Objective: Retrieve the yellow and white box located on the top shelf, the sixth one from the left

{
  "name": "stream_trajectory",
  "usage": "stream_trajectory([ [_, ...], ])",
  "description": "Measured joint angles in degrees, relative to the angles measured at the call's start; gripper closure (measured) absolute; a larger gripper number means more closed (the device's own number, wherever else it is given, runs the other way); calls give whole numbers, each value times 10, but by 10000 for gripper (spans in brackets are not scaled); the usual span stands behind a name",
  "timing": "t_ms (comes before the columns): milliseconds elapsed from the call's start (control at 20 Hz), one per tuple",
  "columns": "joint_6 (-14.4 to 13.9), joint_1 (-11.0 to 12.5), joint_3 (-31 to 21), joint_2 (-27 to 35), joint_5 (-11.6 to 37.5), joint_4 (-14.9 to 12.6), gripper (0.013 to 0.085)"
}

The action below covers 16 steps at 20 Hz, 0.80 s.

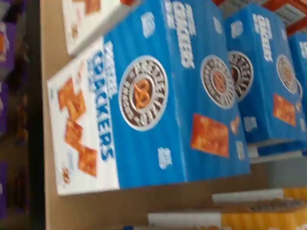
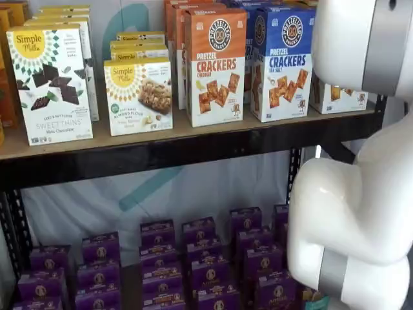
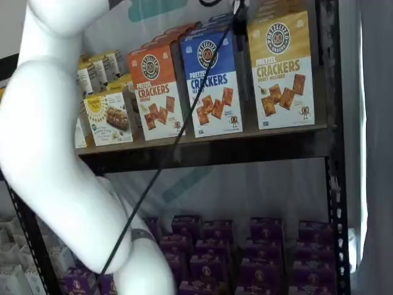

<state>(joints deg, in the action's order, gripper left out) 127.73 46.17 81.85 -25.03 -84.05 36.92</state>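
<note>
The yellow and white Pretzel Crackers box (image 3: 281,70) stands at the right end of the top shelf, next to a blue Pretzel Crackers box (image 3: 212,83). In a shelf view only its lower white corner (image 2: 335,97) shows behind the white arm (image 2: 361,206). The wrist view is filled by the blue box (image 1: 163,100), with a strip of yellow and white boxes (image 1: 259,218) beside it. A dark part of the gripper (image 3: 236,9) shows at the top edge above the blue box, with the black cable (image 3: 172,147) running down from it. Its fingers cannot be made out.
An orange Pretzel Crackers box (image 2: 215,64) and Simple Mills boxes (image 2: 137,95) (image 2: 50,84) stand further left on the wooden top shelf (image 2: 193,132). Purple boxes (image 2: 161,265) fill the lower shelf. A black shelf post (image 3: 331,153) stands right of the yellow box.
</note>
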Motion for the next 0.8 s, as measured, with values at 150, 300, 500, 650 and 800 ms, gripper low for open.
stream_trajectory([
  [150,11,-19,9,15,33,-32,130],
  [300,0,-35,55,51,7,-81,130],
  [500,-12,-50,97,87,-13,-117,130],
  [650,-21,-66,128,112,-28,-153,130],
  [800,-23,-75,136,123,-23,-169,130],
])
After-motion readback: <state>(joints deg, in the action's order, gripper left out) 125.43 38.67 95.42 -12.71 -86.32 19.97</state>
